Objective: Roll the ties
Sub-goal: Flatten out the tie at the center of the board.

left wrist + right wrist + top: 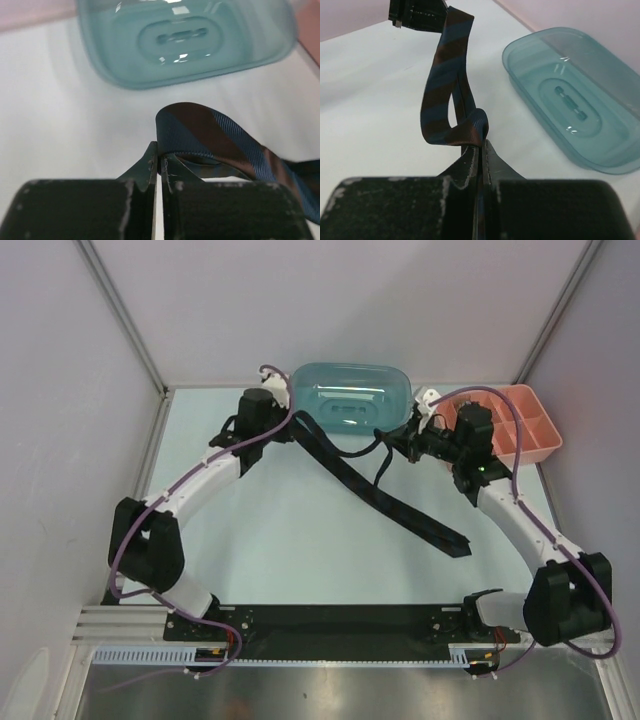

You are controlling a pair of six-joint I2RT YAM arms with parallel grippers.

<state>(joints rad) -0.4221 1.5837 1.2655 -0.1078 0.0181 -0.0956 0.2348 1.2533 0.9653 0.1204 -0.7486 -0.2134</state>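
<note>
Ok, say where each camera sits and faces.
Top external: high behind the bases, looking down on the table; left arm and right arm show.
Left wrist: on the left arm, facing past the left claw to the tie and teal tub.
Right wrist: on the right arm, facing past the right claw to the same tie and tub.
Shared by both wrist views: tie and tub.

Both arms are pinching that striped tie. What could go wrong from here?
1. The left gripper and right gripper each pinch only a fold of the tie, so the fabric might slip free.
2. Its long tail lies loose on the table and could twist, spoiling the roll.
3. The teal bin is close; an arm may bump it.
</note>
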